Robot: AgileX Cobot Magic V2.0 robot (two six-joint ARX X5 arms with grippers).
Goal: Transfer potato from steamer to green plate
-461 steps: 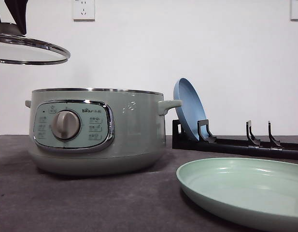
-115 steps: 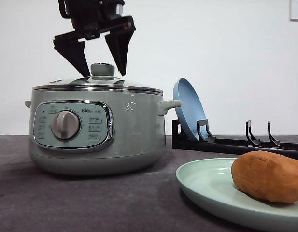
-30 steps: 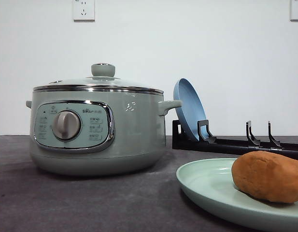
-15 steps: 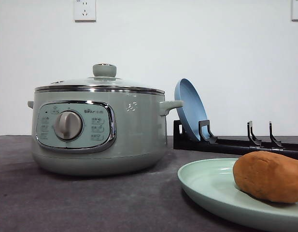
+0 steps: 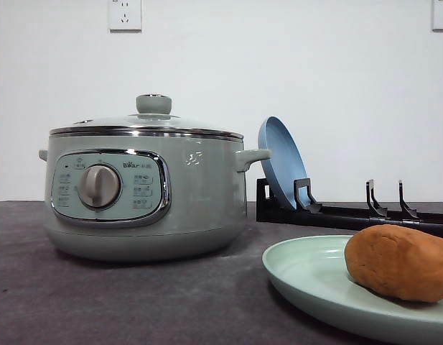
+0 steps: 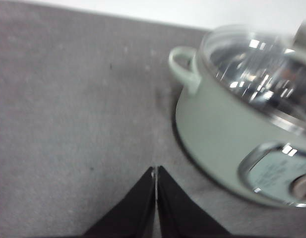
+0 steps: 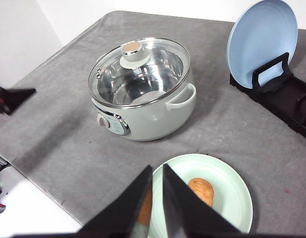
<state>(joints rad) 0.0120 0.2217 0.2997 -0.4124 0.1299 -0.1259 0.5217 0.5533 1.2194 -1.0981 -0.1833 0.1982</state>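
The potato (image 5: 400, 262) lies on the green plate (image 5: 307, 277) at the front right of the table; in the right wrist view the potato (image 7: 201, 191) rests near the middle of the plate (image 7: 232, 203). The steamer (image 5: 146, 194) stands at the left with its glass lid on and the green knob (image 5: 154, 103) on top. My right gripper (image 7: 156, 168) hangs high above the plate's near rim, fingers almost together and holding nothing. My left gripper (image 6: 155, 171) is shut and empty over bare table beside the steamer (image 6: 227, 134).
A blue plate (image 5: 282, 162) leans upright in a black rack (image 5: 350, 215) behind the green plate. The grey table ends at an edge (image 7: 48, 191) in front of the steamer (image 7: 143, 94). Bare cloth lies between pot and plate.
Earlier the lid hung above the open pot and the plate was bare. Later the potato lay on the plate and my open left gripper stood over the lid knob; it has since left the front view.
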